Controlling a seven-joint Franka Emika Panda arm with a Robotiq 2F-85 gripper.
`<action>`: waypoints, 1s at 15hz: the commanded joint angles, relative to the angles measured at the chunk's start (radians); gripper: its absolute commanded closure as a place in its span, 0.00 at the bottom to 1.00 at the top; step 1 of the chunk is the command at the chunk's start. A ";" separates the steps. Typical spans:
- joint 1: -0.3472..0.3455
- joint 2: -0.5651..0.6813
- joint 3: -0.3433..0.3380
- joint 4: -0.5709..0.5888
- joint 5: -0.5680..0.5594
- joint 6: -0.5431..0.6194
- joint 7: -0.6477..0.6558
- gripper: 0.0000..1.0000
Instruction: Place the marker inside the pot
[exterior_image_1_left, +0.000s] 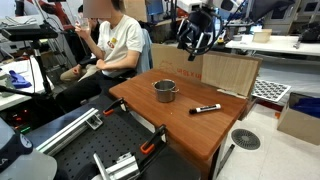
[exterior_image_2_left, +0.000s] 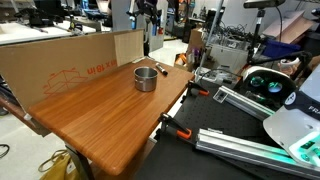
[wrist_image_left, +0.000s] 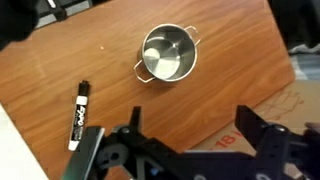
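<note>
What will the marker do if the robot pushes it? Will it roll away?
Probably, if it is pushed sideways: the marker looks slim and round, and it lies flat on the smooth wooden table. It looks stiff, so it should not bend when picked up. It is small, so it is likely light and might slip.

Both exterior views see the pot (exterior_image_1_left: 165, 91) obliquely — wrist view looks straight down.
</note>
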 joint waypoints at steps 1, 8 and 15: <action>-0.018 0.056 -0.009 0.014 0.019 0.068 0.039 0.00; -0.038 0.187 -0.069 0.032 -0.040 0.184 0.150 0.00; -0.029 0.288 -0.115 0.040 -0.124 0.337 0.259 0.00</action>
